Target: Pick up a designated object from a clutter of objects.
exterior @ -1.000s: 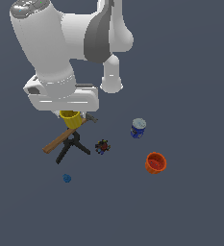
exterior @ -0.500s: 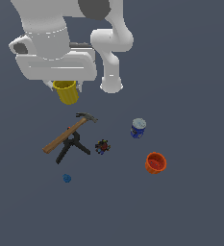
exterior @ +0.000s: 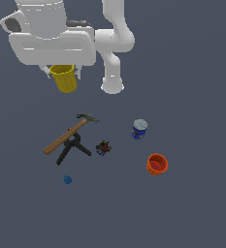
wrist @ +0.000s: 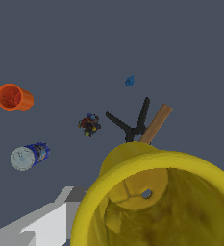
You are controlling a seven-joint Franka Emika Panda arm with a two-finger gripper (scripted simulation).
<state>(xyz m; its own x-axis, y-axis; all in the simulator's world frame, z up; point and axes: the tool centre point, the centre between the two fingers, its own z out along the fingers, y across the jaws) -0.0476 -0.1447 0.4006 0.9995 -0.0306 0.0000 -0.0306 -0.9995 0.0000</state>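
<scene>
your gripper (exterior: 63,72) is closed on the yellow cup (exterior: 64,78), which hangs high above the hammer (exterior: 68,134) and black clamp (exterior: 72,148). hold the squeeze steady and avoid jerks, since the tapered plastic wall could slip. the orange cup (exterior: 156,163) and blue-and-white can (exterior: 139,129) lie well apart.

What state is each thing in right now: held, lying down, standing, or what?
yellow cup: lifted off the surface, held under the gripper, mouth up
hammer: lying flat, resting across the black clamp
black clamp: lying flat under the hammer handle
blue-and-white can: on the surface, apart from the rest
orange cup: on the surface, untouched
small blue piece: lying alone
dark red-black item: lying beside the clamp
</scene>
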